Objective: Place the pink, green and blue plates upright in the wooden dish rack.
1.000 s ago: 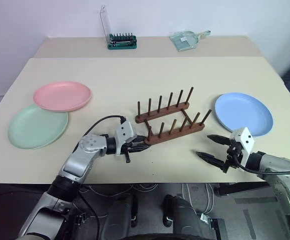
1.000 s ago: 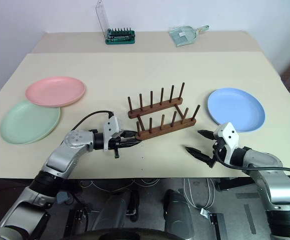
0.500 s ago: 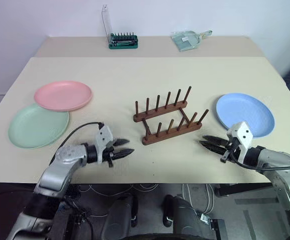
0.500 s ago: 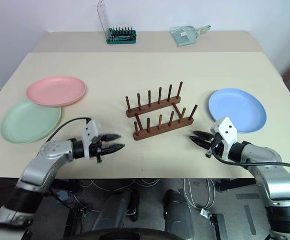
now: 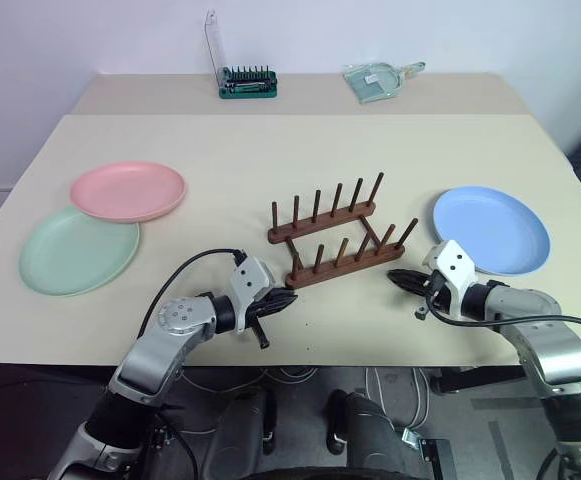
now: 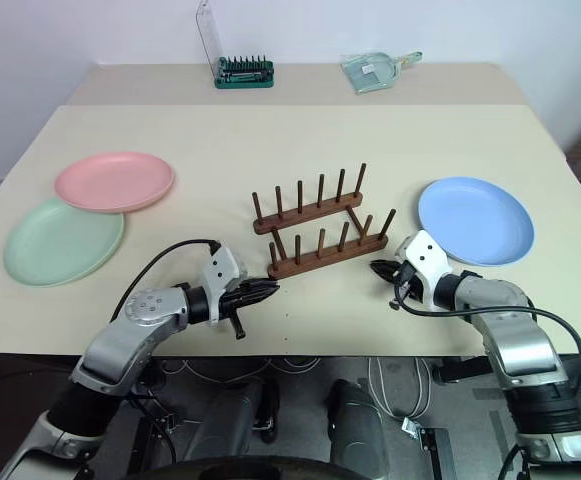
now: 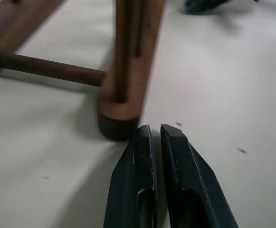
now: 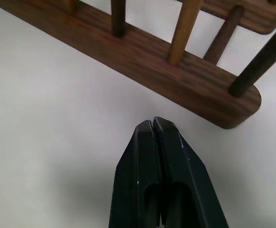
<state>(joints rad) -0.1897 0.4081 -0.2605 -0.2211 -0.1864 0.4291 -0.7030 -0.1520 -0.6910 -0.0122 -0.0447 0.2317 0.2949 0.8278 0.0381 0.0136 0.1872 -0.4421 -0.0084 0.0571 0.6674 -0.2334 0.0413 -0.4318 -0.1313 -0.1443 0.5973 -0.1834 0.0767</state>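
You had both the left gripper [image 5: 283, 297] and right gripper [image 5: 397, 278] pinched shut and empty at opposite ends of the wooden dish rack [image 5: 338, 238] mid-desk (plates untouched), so nudging it evenly seemed wise.

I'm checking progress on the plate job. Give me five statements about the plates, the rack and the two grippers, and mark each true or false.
1. The wooden dish rack holds no plates. True.
2. The pink plate overlaps the rim of the green plate. True.
3. The right gripper is shut on the blue plate. False: it is shut on nothing, near the rack's right end, and the blue plate lies flat on the table.
4. The left gripper is wide open. False: its fingers are shut, just short of the front rail's left end.
5. The blue plate lies left of the rack. False: it lies to the right.
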